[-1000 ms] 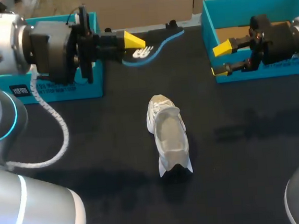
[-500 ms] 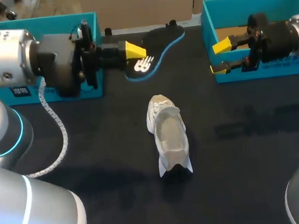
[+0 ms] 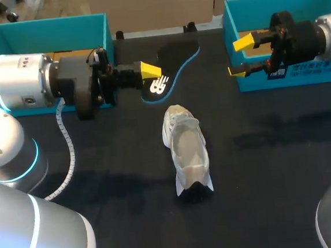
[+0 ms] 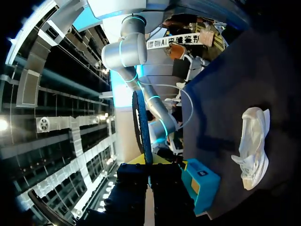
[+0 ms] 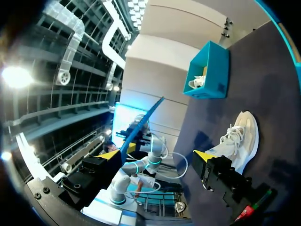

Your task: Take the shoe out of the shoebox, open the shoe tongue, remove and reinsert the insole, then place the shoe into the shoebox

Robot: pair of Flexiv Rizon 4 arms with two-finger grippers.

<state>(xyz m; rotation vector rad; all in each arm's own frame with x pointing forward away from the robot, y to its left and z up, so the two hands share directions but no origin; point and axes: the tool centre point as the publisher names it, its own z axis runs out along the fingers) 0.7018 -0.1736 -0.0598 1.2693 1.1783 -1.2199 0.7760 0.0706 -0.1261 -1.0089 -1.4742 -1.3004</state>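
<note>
A white shoe (image 3: 186, 151) lies on the black table, mid-table, with its opening facing up. My left gripper (image 3: 151, 70) hovers beyond it, shut on the black, blue-edged insole (image 3: 172, 62), which hangs above the table. In the left wrist view the insole (image 4: 141, 125) stands edge-on between the fingers, and the shoe (image 4: 254, 147) lies off to one side. My right gripper (image 3: 238, 56) is open and empty in front of the right teal shoebox (image 3: 230, 22). From the right wrist, the insole (image 5: 141, 123) shows ahead of the open gripper (image 5: 157, 155), with the shoe (image 5: 241, 138) beside it.
A second teal box (image 3: 47, 27) stands at the back left behind my left arm; in the right wrist view this teal box (image 5: 209, 70) shows something white inside. The table's back edge runs between the two boxes.
My left gripper has carried the insole closer to the shoe, and its arm has lowered. My right gripper has drifted slightly toward the back. The shoe has not moved.
</note>
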